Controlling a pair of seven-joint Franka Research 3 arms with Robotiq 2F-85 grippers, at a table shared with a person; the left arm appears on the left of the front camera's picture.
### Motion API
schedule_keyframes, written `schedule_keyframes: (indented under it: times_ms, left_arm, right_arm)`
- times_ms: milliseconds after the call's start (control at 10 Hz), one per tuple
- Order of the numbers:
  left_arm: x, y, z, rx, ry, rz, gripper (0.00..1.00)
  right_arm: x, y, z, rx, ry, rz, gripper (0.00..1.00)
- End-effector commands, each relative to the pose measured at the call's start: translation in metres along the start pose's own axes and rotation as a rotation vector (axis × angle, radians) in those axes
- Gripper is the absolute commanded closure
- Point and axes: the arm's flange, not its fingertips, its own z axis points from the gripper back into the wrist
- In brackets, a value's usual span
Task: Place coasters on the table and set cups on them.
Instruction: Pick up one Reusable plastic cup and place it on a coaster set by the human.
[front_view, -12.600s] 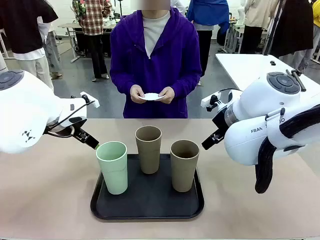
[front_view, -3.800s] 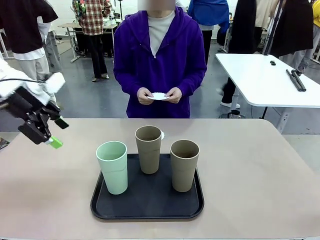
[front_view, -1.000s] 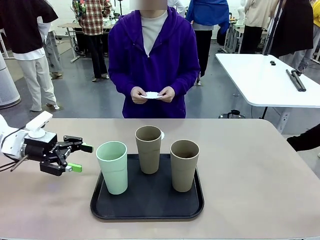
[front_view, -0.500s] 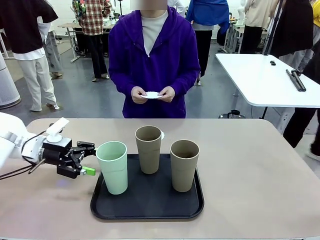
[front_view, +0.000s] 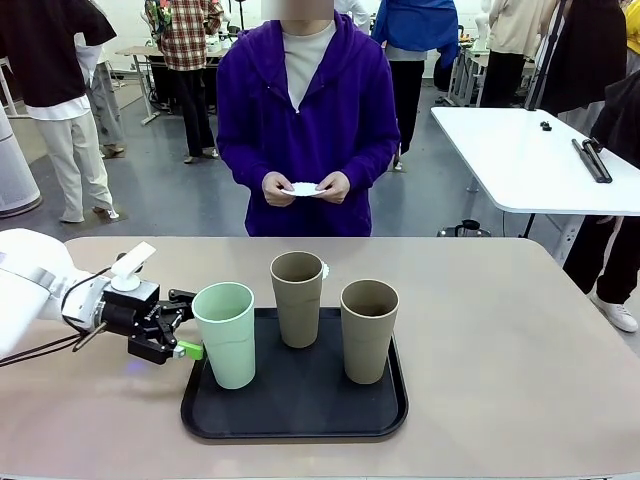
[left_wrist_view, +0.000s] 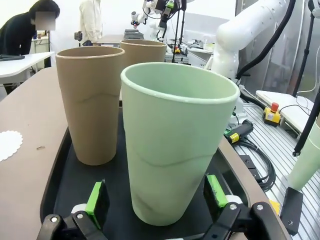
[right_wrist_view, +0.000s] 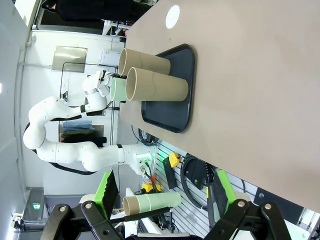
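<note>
A pale mint cup (front_view: 225, 335) stands at the left of a black tray (front_view: 295, 412), with two brownish cups (front_view: 298, 298) (front_view: 369, 330) beside it. My left gripper (front_view: 192, 323) is open at the mint cup's lower left side. In the left wrist view the mint cup (left_wrist_view: 175, 145) stands between the green pads (left_wrist_view: 97, 197) of the open left gripper (left_wrist_view: 156, 200), which do not clamp it. One white coaster (front_view: 324, 270) lies on the table (front_view: 500, 340) behind the middle cup. The person holds more coasters (front_view: 303, 189) in both hands. My right gripper (right_wrist_view: 165, 190) is open and empty, away from the tray (right_wrist_view: 175, 107).
The person stands at the far edge of the table. A white table (front_view: 530, 160) stands at the back right. Bare tabletop lies left and right of the tray. In the left wrist view the coaster (left_wrist_view: 9, 145) lies on the table left of the tray (left_wrist_view: 60, 170).
My left gripper has slid right along the table toward the tray, from well clear of the mint cup to having its open fingers around it. The cups have not moved, but a coaster now lies on the table behind the middle cup.
</note>
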Motion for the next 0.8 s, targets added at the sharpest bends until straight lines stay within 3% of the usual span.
schedule_keyframes:
  times_ms: [0, 700]
  left_arm:
    - [-0.002, 0.002, -0.009, 0.006, -0.006, -0.003, 0.0]
    - [-0.018, 0.002, -0.035, -0.042, 0.007, 0.016, 0.0]
  right_arm:
    - [0.001, 0.0, 0.0, 0.012, -0.002, 0.002, 0.0]
    - [0.001, 0.0, 0.0, 0.012, -0.002, 0.002, 0.0]
